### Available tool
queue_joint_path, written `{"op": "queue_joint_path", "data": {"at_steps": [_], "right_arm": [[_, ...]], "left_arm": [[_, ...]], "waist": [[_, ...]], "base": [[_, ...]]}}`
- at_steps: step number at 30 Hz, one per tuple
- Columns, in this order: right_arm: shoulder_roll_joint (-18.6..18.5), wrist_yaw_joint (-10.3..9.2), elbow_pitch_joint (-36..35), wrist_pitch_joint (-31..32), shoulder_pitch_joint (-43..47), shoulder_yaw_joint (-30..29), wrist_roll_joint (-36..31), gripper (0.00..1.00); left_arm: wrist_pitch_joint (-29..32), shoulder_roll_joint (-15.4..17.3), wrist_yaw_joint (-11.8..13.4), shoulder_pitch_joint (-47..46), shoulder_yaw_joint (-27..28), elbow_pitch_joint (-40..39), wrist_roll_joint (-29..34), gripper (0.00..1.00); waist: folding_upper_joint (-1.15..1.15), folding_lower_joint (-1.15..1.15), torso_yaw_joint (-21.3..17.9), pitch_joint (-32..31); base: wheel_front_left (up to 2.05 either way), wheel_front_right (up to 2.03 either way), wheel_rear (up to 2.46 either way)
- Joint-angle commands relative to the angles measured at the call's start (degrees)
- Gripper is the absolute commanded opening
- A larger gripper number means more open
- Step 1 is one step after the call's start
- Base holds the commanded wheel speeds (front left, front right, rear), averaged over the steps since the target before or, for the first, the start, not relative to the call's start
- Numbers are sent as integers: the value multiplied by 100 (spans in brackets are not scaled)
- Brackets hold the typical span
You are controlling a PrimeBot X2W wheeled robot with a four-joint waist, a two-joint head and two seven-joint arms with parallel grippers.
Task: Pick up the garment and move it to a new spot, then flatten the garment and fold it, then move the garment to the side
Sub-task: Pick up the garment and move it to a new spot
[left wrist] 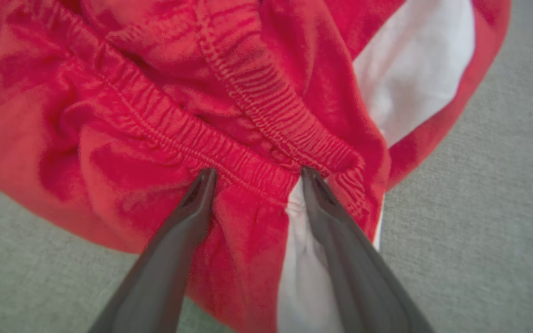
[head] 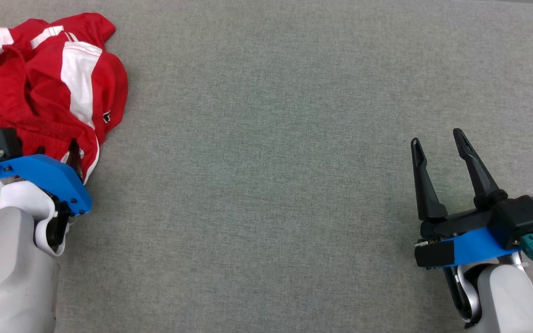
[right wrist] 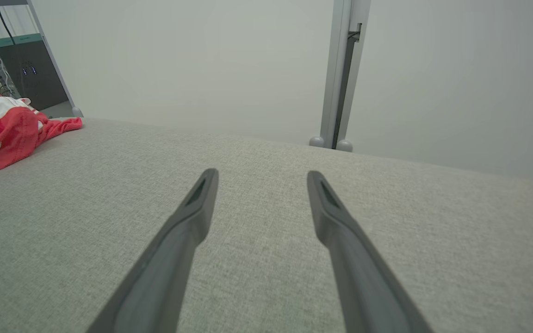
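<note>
left pincer: spread, tips at garment | right pincer: spread, empty

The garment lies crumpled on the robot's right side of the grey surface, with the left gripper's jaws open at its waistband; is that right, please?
Not quite: the head view shows the garment crumpled on the robot's left side of the grey surface; the rest stands.

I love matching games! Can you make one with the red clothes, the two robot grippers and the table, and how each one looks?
Things:
1 garment
2 left gripper
3 right gripper
4 table

States:
A grey fabric top
B open, tips at the red elastic waistband
C crumpled, red and white
D open, over grey cloth, far from the red heap

Pairs: 1-C, 2-B, 3-D, 4-A
</note>
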Motion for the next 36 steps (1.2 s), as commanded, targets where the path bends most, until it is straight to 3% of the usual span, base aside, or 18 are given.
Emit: {"op": "queue_joint_path", "data": {"at_steps": [1, 4, 5, 6, 7, 17, 25, 31, 36], "right_arm": [[-26, 1, -19, 6, -41, 1, 40, 100], [-26, 1, -17, 3, -33, -12, 67, 100], [-26, 1, -9, 0, -37, -15, 69, 100], [-26, 1, 8, -7, -39, -18, 75, 100], [-26, 1, 19, -13, -39, -18, 85, 100], [-26, 1, 256, -118, 110, -46, 226, 100], [-26, 1, 494, -214, 271, -23, 448, 100], [-26, 1, 605, -264, 373, -20, 580, 100], [-26, 1, 670, -291, 399, 51, 763, 100]], "left_arm": [[151, -5, -43, -13, -78, 222, -19, 100], [285, -9, -67, -45, -97, 488, -78, 100], [292, -8, -75, -70, -99, 561, -97, 92], [248, -12, -83, -80, -105, 623, -97, 24], [215, -4, -78, -94, -107, 683, -101, 0], [-869, 177, -89, -472, -85, 570, -10, 0], [-1548, 290, -37, -791, -234, -145, 187, 0], [-1609, 283, -47, -1019, -364, -880, 293, 0], [-1360, 247, 0, -1190, -527, -1782, 360, 0]], "waist": [[0, 0, -31, -10], [0, 0, -67, -16], [0, 0, -78, -20], [0, 0, -89, -38], [0, 0, -99, -54], [0, 0, -97, -553], [0, 0, -215, -1113], [0, 0, -450, -1355], [0, 0, -892, -1459]], "base": [[0, 0, 0], [0, 0, 0], [0, 0, 0], [0, 0, 0], [0, 0, 0], [0, 0, 0], [0, 0, 0], [0, 0, 0], [0, 0, 0]]}}
